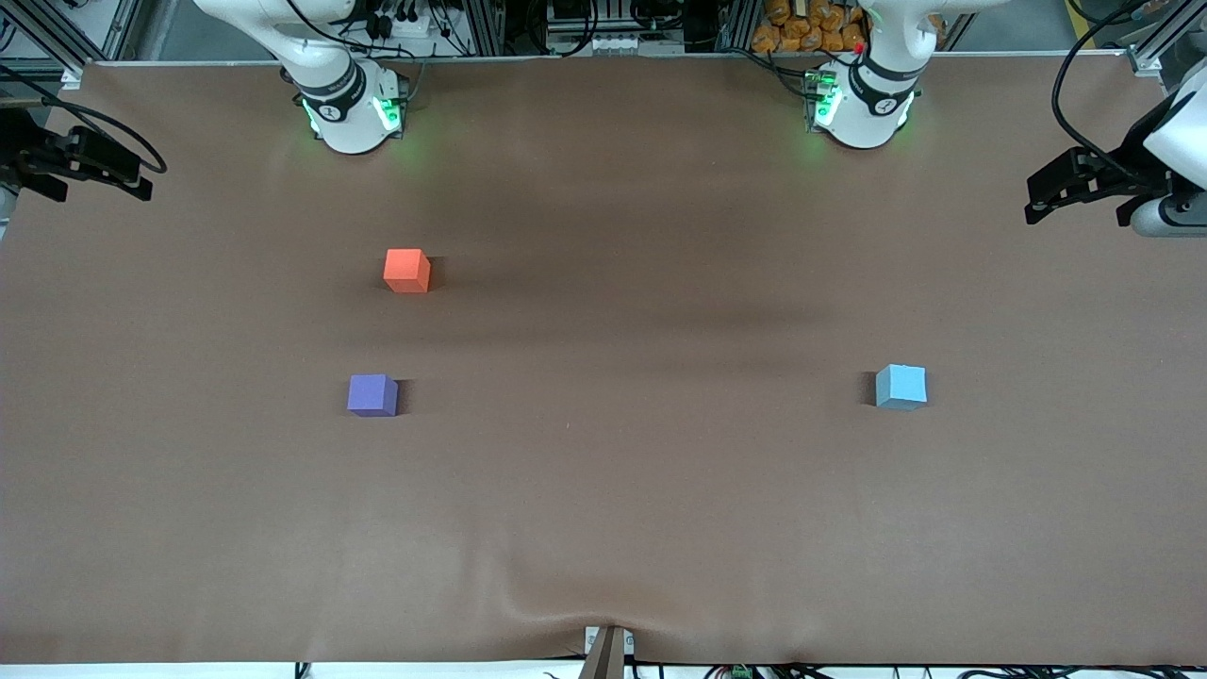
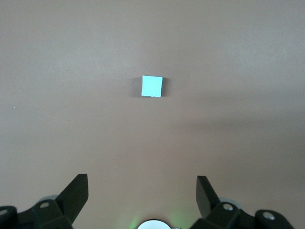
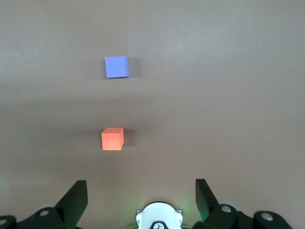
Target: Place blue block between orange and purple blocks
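Note:
The blue block [image 1: 901, 387] sits alone on the brown table toward the left arm's end. The orange block [image 1: 406, 271] and the purple block [image 1: 372, 394] sit toward the right arm's end, the purple one nearer the front camera, with a bare gap between them. My left gripper [image 2: 142, 183] hangs open and empty high above the table, well clear of the blue block [image 2: 152, 86]. My right gripper [image 3: 141, 188] is also open and empty, high above the orange block [image 3: 112, 139] and the purple block [image 3: 116, 67].
The right arm's base [image 1: 349, 108] and the left arm's base [image 1: 863, 104] stand at the table's back edge. A small mount [image 1: 608, 651] sits at the front edge, where the brown cover wrinkles. Wide bare table lies between the blue block and the other two.

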You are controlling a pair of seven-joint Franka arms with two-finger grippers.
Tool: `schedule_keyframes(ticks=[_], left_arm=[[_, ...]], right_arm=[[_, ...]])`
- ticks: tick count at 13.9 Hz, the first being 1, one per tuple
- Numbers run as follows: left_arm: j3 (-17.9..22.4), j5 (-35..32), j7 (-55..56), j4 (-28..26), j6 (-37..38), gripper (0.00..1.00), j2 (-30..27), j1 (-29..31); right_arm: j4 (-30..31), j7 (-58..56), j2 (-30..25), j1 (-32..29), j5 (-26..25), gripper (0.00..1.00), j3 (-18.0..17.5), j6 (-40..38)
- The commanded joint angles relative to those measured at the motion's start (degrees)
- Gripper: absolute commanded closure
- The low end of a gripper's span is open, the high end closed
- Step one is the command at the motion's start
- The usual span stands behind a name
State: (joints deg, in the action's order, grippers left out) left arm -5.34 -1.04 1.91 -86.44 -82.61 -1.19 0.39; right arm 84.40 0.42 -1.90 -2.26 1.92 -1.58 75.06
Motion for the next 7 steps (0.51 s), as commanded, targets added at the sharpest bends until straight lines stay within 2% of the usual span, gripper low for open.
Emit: schedule_keyframes(ticks=[1,4,7], left_arm=[[-0.2,0.5,-1.8,0.1,0.5,0.00,-0.2,0.6],[0.0,0.2,0.7,0.2,0.3,0.00,1.1,0.7],[-0.1,-1.4,4.2,0.1,-2.7,0.00,5.8,2.2]], right_arm=[[-1.5,-0.2,0.7,-1.4,1.3,0.00,-0.6,-1.1],[-1.5,-0.2,0.7,-1.4,1.3,0.00,-0.6,-1.1],[-1.5,-0.1,0.7,-1.5,1.3,0.00,-0.6,-1.1]])
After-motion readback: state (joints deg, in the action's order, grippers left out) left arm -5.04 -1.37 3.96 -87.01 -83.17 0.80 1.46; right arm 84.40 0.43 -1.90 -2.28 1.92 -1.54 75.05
